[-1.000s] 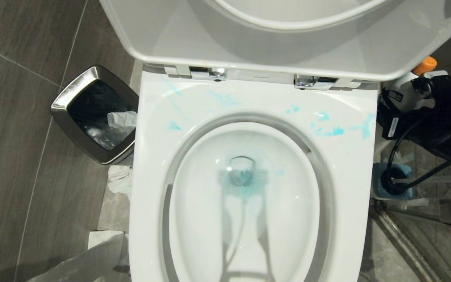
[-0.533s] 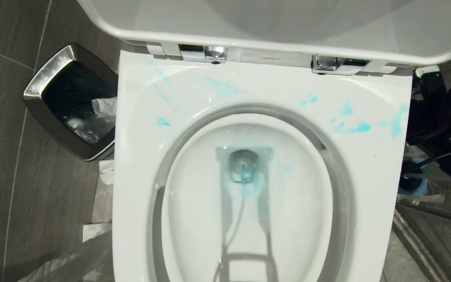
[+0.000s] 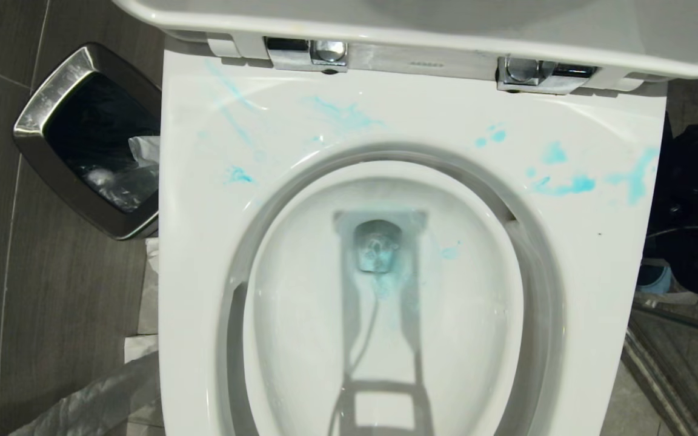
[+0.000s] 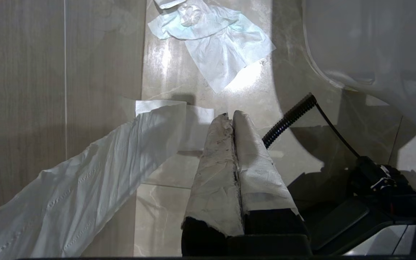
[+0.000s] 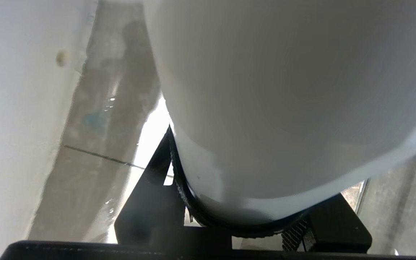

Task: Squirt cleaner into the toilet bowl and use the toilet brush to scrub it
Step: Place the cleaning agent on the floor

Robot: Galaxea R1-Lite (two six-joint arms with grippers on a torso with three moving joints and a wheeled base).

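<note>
The toilet bowl [image 3: 603,254] fills the head view, seat and lid raised. Turquoise cleaner [image 3: 564,184] is smeared across the back rim and tints the water [image 3: 385,284] round the drain. My right gripper [image 5: 244,202] hangs low beside the bowl's outer wall [image 5: 9,119], shut on a rounded white bottle [image 5: 284,101] that blocks most of its view. In the head view only the dark right arm [image 3: 697,242] shows at the right edge. My left gripper [image 4: 232,115], fingers wrapped in paper, is shut and empty above the floor. The toilet brush is not visible.
A square steel bin [image 3: 40,109] with a dark liner stands left of the bowl. A blue holder [image 3: 653,278] peeks out under the right arm. Tissue [image 4: 215,43] and a long paper strip [image 4: 85,180] lie on the tiled floor by the left gripper.
The head camera has tipped down and closer, so the whole scene has shifted. The right arm has sunk at the right edge; its white bottle with the orange cap has left the head view.
</note>
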